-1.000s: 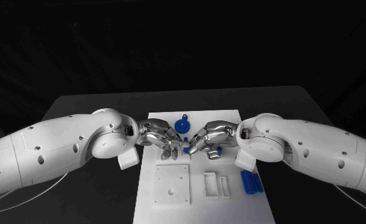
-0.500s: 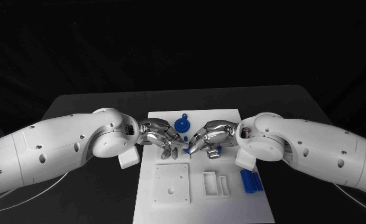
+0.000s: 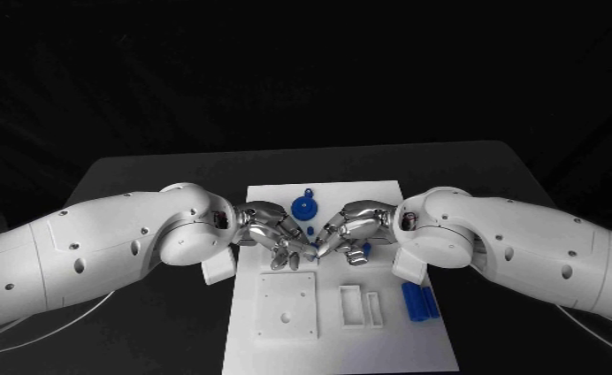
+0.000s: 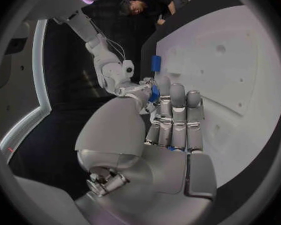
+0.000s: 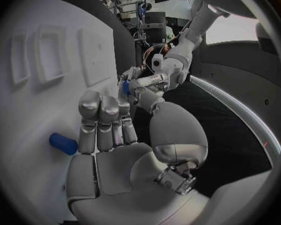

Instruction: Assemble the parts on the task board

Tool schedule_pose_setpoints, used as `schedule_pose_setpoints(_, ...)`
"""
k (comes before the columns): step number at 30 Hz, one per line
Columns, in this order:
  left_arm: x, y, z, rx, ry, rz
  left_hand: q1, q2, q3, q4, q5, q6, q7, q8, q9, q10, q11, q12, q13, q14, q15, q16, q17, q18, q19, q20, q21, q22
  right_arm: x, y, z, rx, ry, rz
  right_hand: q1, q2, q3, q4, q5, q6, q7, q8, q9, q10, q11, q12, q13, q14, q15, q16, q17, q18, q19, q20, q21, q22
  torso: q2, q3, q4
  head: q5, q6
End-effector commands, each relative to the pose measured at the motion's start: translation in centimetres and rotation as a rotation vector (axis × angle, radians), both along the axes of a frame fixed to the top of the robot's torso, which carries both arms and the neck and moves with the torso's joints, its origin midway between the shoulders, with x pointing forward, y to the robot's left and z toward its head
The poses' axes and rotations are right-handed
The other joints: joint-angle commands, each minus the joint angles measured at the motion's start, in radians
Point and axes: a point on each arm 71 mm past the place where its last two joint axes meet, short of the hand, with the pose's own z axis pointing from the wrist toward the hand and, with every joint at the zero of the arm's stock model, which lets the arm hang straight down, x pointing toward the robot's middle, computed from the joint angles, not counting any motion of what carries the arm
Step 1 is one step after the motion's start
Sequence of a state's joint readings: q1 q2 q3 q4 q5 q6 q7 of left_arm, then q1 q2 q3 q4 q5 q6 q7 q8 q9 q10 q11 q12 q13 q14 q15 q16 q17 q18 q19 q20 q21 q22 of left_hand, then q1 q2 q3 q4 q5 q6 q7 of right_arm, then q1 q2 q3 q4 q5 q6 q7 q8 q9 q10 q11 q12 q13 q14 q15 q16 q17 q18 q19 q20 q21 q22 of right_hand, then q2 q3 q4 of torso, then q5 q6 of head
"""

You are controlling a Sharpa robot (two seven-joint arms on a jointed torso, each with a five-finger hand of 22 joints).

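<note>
The white task board (image 3: pixel 383 344) lies in the middle of the table. Over its centre my left hand (image 3: pixel 274 235) and right hand (image 3: pixel 347 233) meet fingertip to fingertip. A small blue part (image 4: pixel 154 93) (image 5: pixel 125 87) sits between the two hands' fingertips, and only my right hand pinches it. A round blue part (image 3: pixel 303 208) stands on the board just behind the hands. A short blue cylinder (image 5: pixel 63 143) lies on the board beside my right hand's fingers. Two blue parts (image 3: pixel 420 302) lie side by side at the board's right edge.
A square white block (image 3: pixel 287 306) and two narrow white frames (image 3: pixel 358 307) stand on the near half of the board, in front of the hands. Both white forearms flank the board. Black table surrounds it.
My left arm and hand have shifted slightly toward the board's centre, bringing the fingertips closer to the right hand. The right hand has hardly moved.
</note>
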State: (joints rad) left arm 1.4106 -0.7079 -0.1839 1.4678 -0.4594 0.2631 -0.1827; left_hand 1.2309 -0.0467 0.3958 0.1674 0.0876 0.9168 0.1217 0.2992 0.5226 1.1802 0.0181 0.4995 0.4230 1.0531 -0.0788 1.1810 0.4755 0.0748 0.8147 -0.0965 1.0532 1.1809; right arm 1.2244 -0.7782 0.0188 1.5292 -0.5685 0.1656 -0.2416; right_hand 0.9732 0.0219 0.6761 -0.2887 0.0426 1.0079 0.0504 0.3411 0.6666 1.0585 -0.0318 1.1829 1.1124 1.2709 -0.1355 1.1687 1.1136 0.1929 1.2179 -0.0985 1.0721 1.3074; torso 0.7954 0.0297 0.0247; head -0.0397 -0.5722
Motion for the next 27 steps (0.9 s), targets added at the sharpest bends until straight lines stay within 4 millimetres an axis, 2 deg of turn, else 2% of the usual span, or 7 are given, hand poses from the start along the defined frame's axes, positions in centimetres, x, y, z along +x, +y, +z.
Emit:
schedule_pose_setpoints(1, -0.31, -1.14, 0.51, -0.06, 0.005, -0.029, -0.019, 0.004, 0.004, -0.005, -0.003, 0.051, -0.006, 0.007, 0.003, -0.008, 0.001, 0.007, 0.001, 0.001, -0.005, 0.004, -0.002, 0.011, -0.003, -0.081, 0.005, -0.002, -0.36, 0.85, 0.02, 0.012, 0.002, 0.033, 0.009, -0.003, 0.005, -0.002, 0.007, 0.033, 0.025, 0.004, -0.001, 0.004, -0.002, 0.004, -0.002, 0.004, -0.004, -0.001, 0.002, 0.069, 0.001, -0.004, 0.005, 0.006, 0.0, -0.0001, -0.0001, 0.0, 0.0)
schedule_pose_setpoints(10, -0.41, -1.38, 0.44, -0.068, 0.026, -0.028, -0.042, 0.011, 0.015, -0.015, -0.003, 0.056, -0.009, 0.01, 0.005, -0.004, -0.001, 0.008, 0.002, 0.002, -0.007, 0.005, -0.003, 0.01, -0.003, -0.084, 0.007, -0.006, -0.38, 0.99, 0.01, 0.011, 0.002, 0.036, 0.009, -0.004, 0.007, -0.002, 0.007, 0.034, 0.025, 0.004, 0.0, 0.004, -0.002, 0.004, -0.002, 0.005, -0.004, -0.001, 0.002, 0.069, 0.001, -0.004, 0.004, 0.006, 0.0, 0.0001, 0.0005, -0.001, -0.002)
schedule_pose_setpoints(16, -0.28, -1.26, 0.43, -0.082, 0.038, -0.014, -0.066, 0.046, 0.043, -0.07, 0.029, 0.063, -0.011, 0.013, 0.008, 0.002, -0.003, 0.008, 0.001, -0.002, -0.007, 0.006, -0.005, 0.007, -0.01, -0.084, 0.01, -0.01, -0.42, 1.06, -0.01, 0.007, 0.003, 0.042, 0.009, -0.004, 0.007, -0.002, 0.007, 0.033, 0.025, 0.003, 0.0, 0.004, -0.002, 0.004, -0.002, 0.005, -0.005, -0.001, 0.002, 0.069, 0.002, -0.004, 0.005, 0.006, 0.0, -0.0001, 0.0001, -0.001, -0.003)
schedule_pose_setpoints(18, -0.22, -1.17, 0.43, -0.084, 0.037, -0.007, -0.135, 0.062, 0.073, -0.141, 0.03, 0.064, -0.011, 0.012, 0.01, 0.004, -0.004, 0.005, 0.001, -0.002, -0.007, 0.009, -0.006, 0.004, -0.015, -0.086, 0.017, -0.014, -0.43, 1.06, -0.02, 0.006, 0.004, 0.044, 0.009, -0.004, 0.007, -0.002, 0.007, 0.033, 0.025, 0.003, 0.001, 0.004, -0.002, 0.004, -0.002, 0.005, -0.005, -0.001, 0.002, 0.069, 0.002, -0.004, 0.004, 0.006, -0.001, 0.0001, -0.0002, -0.001, -0.003)
schedule_pose_setpoints(20, -0.16, -1.03, 0.43, -0.085, 0.037, 0.0, -0.164, 0.053, 0.09, -0.161, 0.029, 0.064, -0.011, 0.011, 0.009, 0.003, -0.002, 0.003, 0.0, -0.004, -0.007, 0.007, -0.008, 0.003, -0.014, -0.085, 0.019, -0.018, -0.44, 1.02, -0.03, 0.005, 0.005, 0.045, 0.01, -0.004, 0.008, -0.002, 0.007, 0.033, 0.025, 0.003, 0.001, 0.004, -0.002, 0.004, -0.002, 0.005, -0.005, -0.001, 0.002, 0.069, 0.002, -0.005, 0.004, 0.006, 0.0, 0.0001, -0.0002, 0.0, -0.004)
schedule_pose_setpoints(27, 0.25, -0.42, 0.42, -0.086, 0.032, 0.032, -0.243, 0.037, 0.137, -0.191, 0.021, 0.052, -0.004, 0.002, 0.007, -0.007, 0.003, -0.002, -0.002, -0.003, -0.004, 0.006, -0.012, 0.004, -0.011, -0.083, 0.024, -0.027, -0.46, 0.96, -0.05, 0.004, 0.007, 0.049, 0.01, -0.004, 0.008, -0.002, 0.007, 0.033, 0.025, 0.003, 0.001, 0.004, -0.002, 0.004, -0.002, 0.005, -0.005, -0.001, 0.002, 0.069, 0.002, -0.005, 0.004, 0.006, 0.0, 0.0002, 0.0, -0.001, -0.005)
